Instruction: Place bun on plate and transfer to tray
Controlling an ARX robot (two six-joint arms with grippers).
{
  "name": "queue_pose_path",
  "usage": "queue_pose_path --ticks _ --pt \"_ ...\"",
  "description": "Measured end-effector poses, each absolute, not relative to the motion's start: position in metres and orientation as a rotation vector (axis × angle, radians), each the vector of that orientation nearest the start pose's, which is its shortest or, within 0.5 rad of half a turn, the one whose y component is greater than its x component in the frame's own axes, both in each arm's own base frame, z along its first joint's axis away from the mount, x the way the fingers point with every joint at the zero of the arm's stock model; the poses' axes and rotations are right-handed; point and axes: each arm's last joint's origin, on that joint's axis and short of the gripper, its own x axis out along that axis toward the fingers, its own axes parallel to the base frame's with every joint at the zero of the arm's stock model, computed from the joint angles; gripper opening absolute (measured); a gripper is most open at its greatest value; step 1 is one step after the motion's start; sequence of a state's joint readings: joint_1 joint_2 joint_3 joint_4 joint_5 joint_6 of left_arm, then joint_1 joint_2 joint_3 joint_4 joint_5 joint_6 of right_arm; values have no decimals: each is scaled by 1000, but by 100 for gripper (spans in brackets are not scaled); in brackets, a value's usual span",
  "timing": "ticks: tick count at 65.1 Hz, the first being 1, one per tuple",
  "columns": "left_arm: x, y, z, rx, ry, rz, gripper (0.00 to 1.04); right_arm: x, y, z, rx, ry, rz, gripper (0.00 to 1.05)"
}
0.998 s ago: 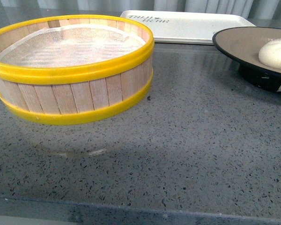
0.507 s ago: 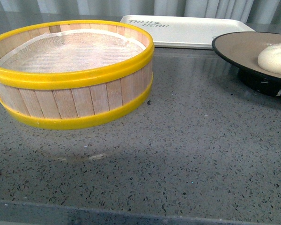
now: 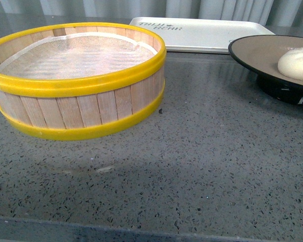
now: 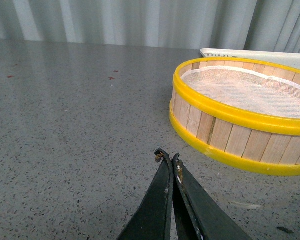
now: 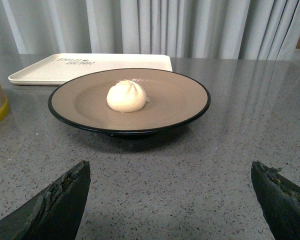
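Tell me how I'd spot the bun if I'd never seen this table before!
Start at the grey speckled table and find the wide grey-brown plate with a black rim, next to the flat white tray. The bun sits near the plate's middle. It is the only small, round, white thing with a pleated top, unlike the big yellow-banded wooden basket.

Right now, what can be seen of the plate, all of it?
The plate is wide and round, with a matte grey-brown face, thin black rim and black raised foot. It stands level on the speckled grey counter, carrying the bun near its middle. The white tray lies behind it.
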State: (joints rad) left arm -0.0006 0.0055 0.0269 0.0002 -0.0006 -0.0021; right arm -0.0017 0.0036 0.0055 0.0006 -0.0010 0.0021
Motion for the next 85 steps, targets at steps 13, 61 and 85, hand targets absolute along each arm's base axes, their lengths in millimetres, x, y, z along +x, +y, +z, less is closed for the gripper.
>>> queue_pose_path --ticks 13,61,85 --pt "96 0 172 -2 -23 0 26 98 0 165 2 -2 -1 96" --pt "96 0 172 -2 -23 0 98 119 -13 199 -664 -251 -330 96" --pt "96 0 172 -2 -23 0 98 218 -125 247 124 31 -266 96"
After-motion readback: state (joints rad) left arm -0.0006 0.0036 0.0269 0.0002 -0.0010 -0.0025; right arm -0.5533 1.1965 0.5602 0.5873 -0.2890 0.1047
